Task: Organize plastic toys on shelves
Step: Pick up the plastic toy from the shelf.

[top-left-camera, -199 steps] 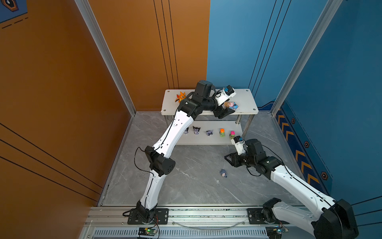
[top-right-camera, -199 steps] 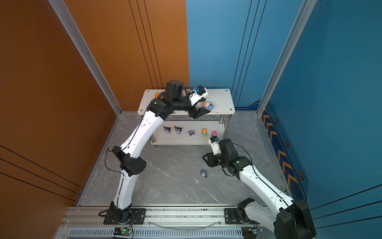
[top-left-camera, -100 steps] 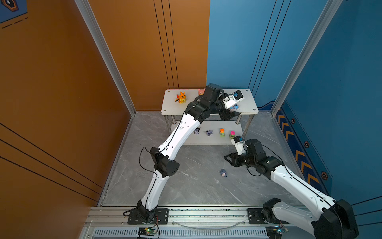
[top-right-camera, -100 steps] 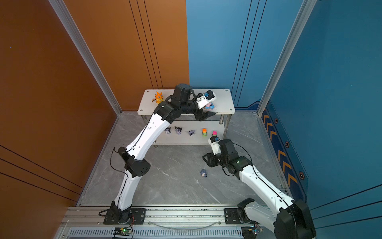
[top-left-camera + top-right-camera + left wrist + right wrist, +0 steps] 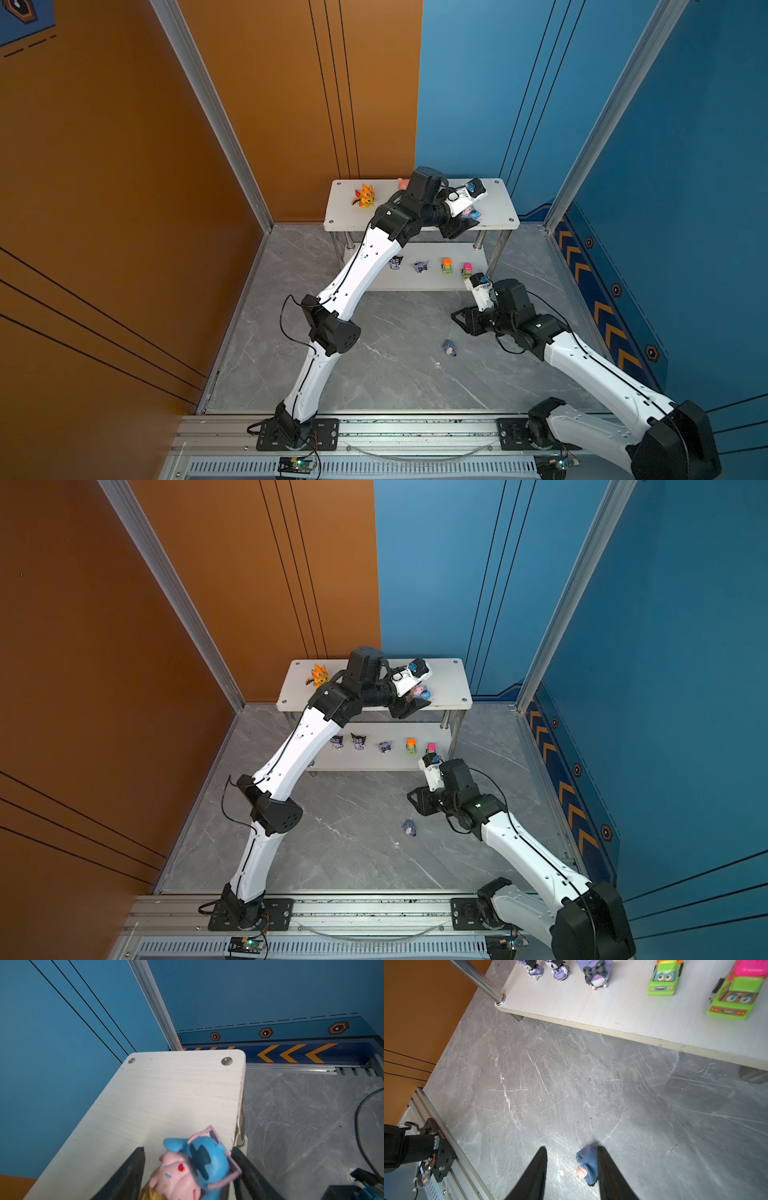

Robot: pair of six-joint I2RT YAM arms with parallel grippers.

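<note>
Nearly gripped: toppled toy at the edge of the top board

**Toy.** The blue-and-pink toy (image 5: 195, 1167) lies on its side on the top board (image 5: 166, 1088) of the rack. It is low in the left wrist view, close to the board's front edge.

**Left gripper** (image 5: 187, 1148). The jaws are spread, one on each side of the toy. The finger at the right of the wrist view looks to be touching the toy's pink frame. The other stands apart from it, with bare board between. I read this as not yet pinched.

**Right gripper** (image 5: 571, 1148). The jaws are spread with nothing between them, hanging over the floor (image 5: 529, 1084). The grey donkey (image 5: 588, 1165) lies on the floor below, partly hidden behind one finger.

**Elsewhere.**
- An orange dragon (image 5: 365, 196) and a pink toy (image 5: 402, 183) stand at the upper left of the top board.
- Purple figures (image 5: 596, 972) and two green cars (image 5: 663, 979) are lined up on the lower board (image 5: 623, 1014).

**Risk.**
- One finger probably meets the toy first, so a squeeze could shove it sideways, and the edge is close enough for it to tip off.
- The head is glossy and rounded, so it may squirt out of the pinch.
- The toy is lying down, so a grip here would carry it tilted.

**Change.** Against a second ago, the left arm has swung toward the right of the frame, uncovering the dragon and the pink toy. The blue-and-pink toy sits about where it was. The right arm and the donkey are unmoved.
</note>
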